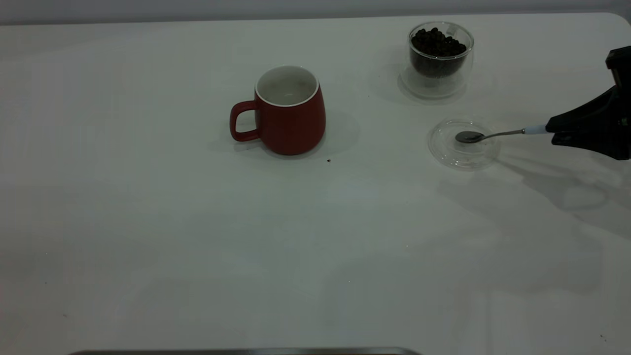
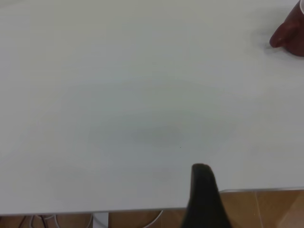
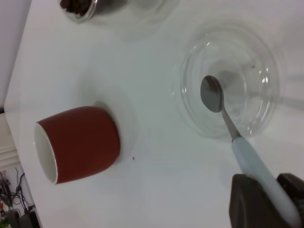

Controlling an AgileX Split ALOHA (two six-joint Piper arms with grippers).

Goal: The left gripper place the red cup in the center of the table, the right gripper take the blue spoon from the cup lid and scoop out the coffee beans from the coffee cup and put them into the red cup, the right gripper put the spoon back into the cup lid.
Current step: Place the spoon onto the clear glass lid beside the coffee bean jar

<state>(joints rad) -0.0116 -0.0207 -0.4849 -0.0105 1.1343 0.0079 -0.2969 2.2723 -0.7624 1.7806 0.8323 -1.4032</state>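
The red cup [image 1: 291, 116] stands upright in the middle of the table with its handle to the left; its inside looks white and empty. It also shows in the right wrist view [image 3: 78, 142] and at the edge of the left wrist view [image 2: 290, 31]. My right gripper [image 1: 552, 130] is shut on the pale blue handle of the spoon [image 1: 485, 134]. The spoon's empty metal bowl [image 3: 211, 92] lies over the clear cup lid [image 1: 466, 159]. The glass coffee cup [image 1: 440, 56], full of beans, stands behind the lid. My left gripper [image 2: 204, 190] is off at the table's edge, out of the exterior view.
A small dark speck [image 1: 329, 160] lies on the table just in front of the red cup. The table edge [image 2: 261, 191] runs close by the left gripper. The white tabletop [image 1: 197, 246] stretches to the front and left.
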